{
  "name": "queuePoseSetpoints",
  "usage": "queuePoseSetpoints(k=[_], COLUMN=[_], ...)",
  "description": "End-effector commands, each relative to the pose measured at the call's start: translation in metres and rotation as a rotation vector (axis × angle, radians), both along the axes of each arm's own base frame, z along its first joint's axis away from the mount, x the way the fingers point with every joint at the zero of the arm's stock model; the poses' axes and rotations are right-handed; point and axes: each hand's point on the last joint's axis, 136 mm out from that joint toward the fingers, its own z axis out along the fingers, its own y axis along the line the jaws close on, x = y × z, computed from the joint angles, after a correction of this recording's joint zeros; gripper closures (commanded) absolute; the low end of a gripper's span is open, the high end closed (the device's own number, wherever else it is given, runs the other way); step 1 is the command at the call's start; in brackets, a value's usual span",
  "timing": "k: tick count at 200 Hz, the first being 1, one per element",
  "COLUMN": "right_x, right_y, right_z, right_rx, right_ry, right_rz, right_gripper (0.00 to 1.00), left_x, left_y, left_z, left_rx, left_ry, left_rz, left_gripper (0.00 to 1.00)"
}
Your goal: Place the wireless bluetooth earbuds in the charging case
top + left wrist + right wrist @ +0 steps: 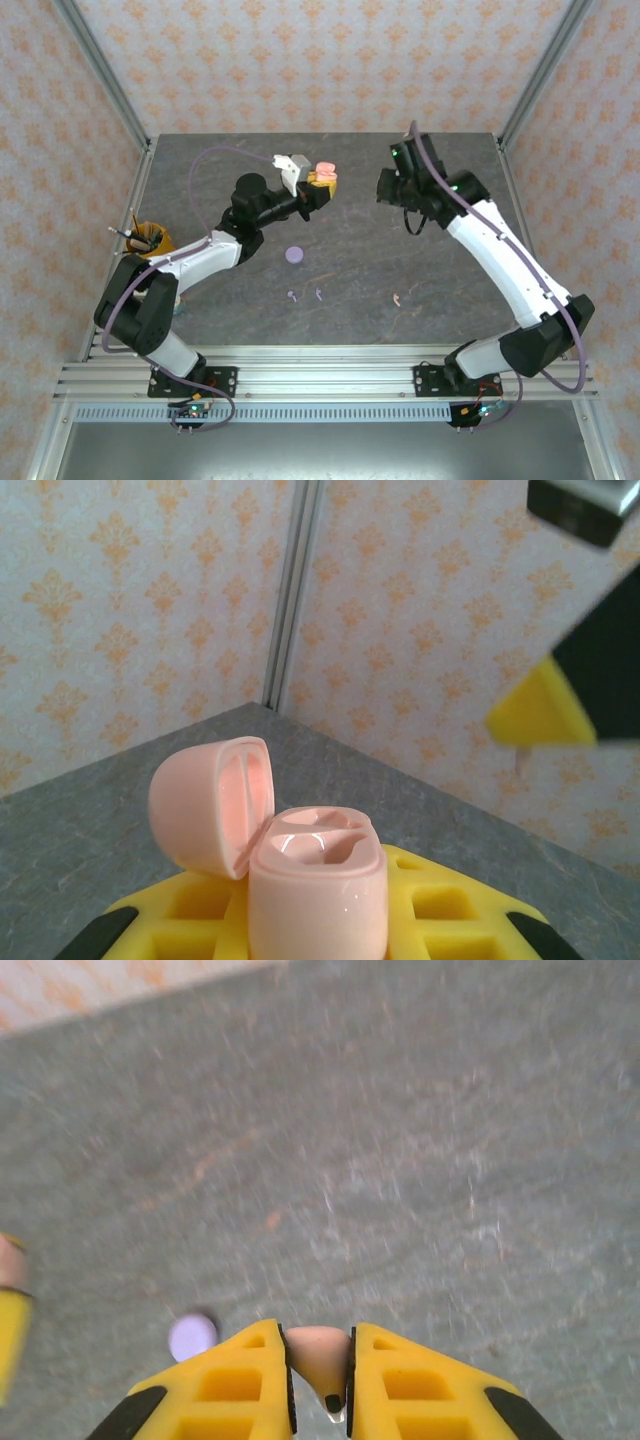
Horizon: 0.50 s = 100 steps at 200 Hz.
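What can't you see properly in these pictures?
- Right wrist view: the small pale pink stemmed earbud pinched in the right tool is mostly hidden by the yellow fingers.
- Left wrist view: the open pale pink plastic charging case has its base cut off by the bottom edge.
- Top view: the two tiny pale purple earbuds on the grey table are too small to tell which way they face.

I've got bare table between the left gripper and the right gripper (a pink earbud pinched in its tips), so that lane is free. The pink case has its lid standing open to one side, wells open from above. Nearer me, low clutter: a purple case, 2 purple earbuds, 1 loose earbud.
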Motion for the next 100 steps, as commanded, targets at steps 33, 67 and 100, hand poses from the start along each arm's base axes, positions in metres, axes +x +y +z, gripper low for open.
queuePoseSetpoints(k=[33, 67, 100], right_x=[0.027, 0.033, 0.033], right_y=[0.018, 0.040, 0.050], right_z=[0.087, 0.110, 0.121], right_rx=[0.118, 0.189, 0.217], right_ry=[-0.212, -0.296, -0.349], right_rz=[0.079, 0.178, 0.234], right_gripper=[0.82, 0.82, 0.82], left_x=[-0.001, 0.012, 0.023], left_y=[-0.034, -0.041, -0.042], left_z=[0.039, 0.054, 0.071], left_rx=[-0.015, -0.054, -0.117], left_ry=[-0.205, -0.273, -0.323], left_rz=[-0.046, 0.011, 0.040], left_gripper=[1.00, 1.00, 1.00])
